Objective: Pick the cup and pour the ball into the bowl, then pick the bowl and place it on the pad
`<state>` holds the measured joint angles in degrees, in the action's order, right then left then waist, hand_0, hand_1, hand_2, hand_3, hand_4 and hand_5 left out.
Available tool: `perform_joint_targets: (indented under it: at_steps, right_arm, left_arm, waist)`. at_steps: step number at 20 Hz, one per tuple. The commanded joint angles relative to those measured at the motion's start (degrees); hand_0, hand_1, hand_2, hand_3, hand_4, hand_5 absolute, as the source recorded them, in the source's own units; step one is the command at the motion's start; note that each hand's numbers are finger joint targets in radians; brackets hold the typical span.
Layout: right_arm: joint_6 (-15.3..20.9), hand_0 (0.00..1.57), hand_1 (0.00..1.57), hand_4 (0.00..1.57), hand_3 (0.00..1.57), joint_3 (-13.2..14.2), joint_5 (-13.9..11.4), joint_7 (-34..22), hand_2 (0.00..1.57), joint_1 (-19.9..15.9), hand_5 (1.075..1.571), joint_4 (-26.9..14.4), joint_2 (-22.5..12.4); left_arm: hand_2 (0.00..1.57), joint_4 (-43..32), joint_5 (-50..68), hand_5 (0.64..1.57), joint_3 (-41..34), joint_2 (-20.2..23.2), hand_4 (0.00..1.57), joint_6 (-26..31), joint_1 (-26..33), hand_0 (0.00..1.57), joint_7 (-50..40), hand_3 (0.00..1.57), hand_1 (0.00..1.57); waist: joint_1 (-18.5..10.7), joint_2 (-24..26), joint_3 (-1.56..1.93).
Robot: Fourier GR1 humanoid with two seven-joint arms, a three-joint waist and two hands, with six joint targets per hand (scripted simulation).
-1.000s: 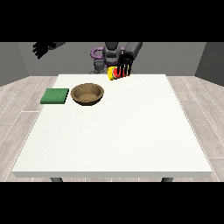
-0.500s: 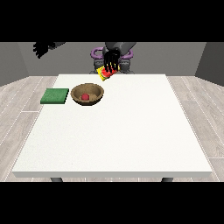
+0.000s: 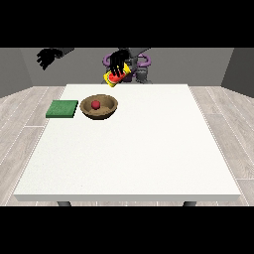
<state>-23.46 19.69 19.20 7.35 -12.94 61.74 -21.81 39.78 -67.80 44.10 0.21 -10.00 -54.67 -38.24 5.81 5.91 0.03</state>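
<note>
A yellow cup (image 3: 116, 78) with a red patch outside hangs tilted above the table's far edge, its mouth turned down and left. The black hand at the view's right (image 3: 119, 62) is curled round it from above. Below and to the left stands a brown bowl (image 3: 107, 110), and a red ball (image 3: 95, 104) lies inside it. A green pad (image 3: 62, 108) lies flat on the table just left of the bowl. The hand at the view's left (image 3: 46, 57) is raised high beyond the table's far left corner, fingers spread, holding nothing.
The white table (image 3: 134, 154) stretches wide towards the camera, with its front edge near the bottom. The robot's torso with purple rings (image 3: 143, 62) stands behind the far edge. Grey floor boards surround the table.
The hand with the cup moved left and tipped the cup further over. The red ball left the cup and now lies in the bowl.
</note>
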Motion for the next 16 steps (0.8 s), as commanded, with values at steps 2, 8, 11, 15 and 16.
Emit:
perform_joint_targets:
  at_steps: [2, 8, 11, 15, 16]
  right_arm:
    - [1.43, 0.0, 0.0, 0.71, 0.0, 3.11, 0.23, 0.78, 0.0, -0.35, 1.565, -2.15, -2.85]
    - [2.85, 0.0, 0.0, 0.72, 0.0, 3.99, 2.15, -0.62, 0.0, -1.37, 1.57, -2.77, -1.21]
    - [3.33, 0.0, 0.0, 0.7, 0.0, 3.06, 1.99, 0.33, 0.0, -2.5, 1.57, -2.59, 0.84]
    - [6.62, 0.0, 0.0, 0.66, 0.0, 3.63, 1.62, 0.66, 0.0, -3.62, 1.571, -2.22, 1.89]
    - [6.72, 0.0, 0.0, 0.66, 0.0, 4.19, 1.94, 1.19, 0.0, -3.41, 1.571, -2.39, 1.88]
  left_arm:
    - [1.57, 6.47, 5.05, 1.563, -6.2, 2.15, 1.03, -6.27, 3.1, 0.0, 4.35, 1.17, 0.0]
    - [1.3, 17.34, 20.42, 1.57, -16.86, 1.15, 1.27, -22.58, 11.82, 1.1, 14.88, 0.99, 1.1]
    - [0.0, 27.4, 34.89, 1.57, -24.58, -0.13, 0.9, -25.64, 10.17, 0.0, 17.56, 0.0, 0.0]
    - [0.0, 37.04, 52.0, 1.465, -31.29, -0.18, 0.36, -18.91, 9.96, 0.0, 22.39, 0.0, 0.0]
    - [0.0, 38.92, 55.69, 1.44, -32.78, -0.19, 0.16, -16.41, 10.6, 0.0, 24.54, 0.0, 0.0]
  waist:
    - [-5.69, -1.64, -0.04]
    - [-10.63, -8.93, -0.41]
    - [-10.59, -12.51, -1.03]
    - [-14.95, -14.48, -1.0]
    - [-15.97, -15.82, -0.83]
